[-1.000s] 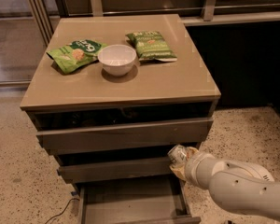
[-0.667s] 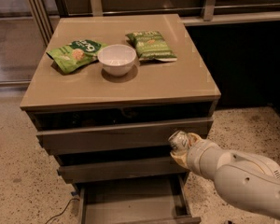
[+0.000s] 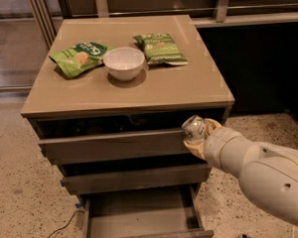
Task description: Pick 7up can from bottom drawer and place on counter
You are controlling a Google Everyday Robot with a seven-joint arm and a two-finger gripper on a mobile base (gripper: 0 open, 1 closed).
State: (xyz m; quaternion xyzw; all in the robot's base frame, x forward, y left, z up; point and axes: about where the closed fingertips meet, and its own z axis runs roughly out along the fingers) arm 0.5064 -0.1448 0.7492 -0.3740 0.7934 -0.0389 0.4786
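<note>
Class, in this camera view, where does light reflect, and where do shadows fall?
Camera view: a pale sheen lies along the counter's far edge; the white bowl throws a dark shadow toward the front; the 7up can, gripped by the claw in front of the top drawer, glints on its rim.

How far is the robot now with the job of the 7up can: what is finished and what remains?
Done: the 7up can is out of the open bottom drawer. In hand: the gripper holds it in the air, just below the front edge of the counter, on the right side. Left: lift it above the counter and set it down, perhaps on the free front area.
</note>
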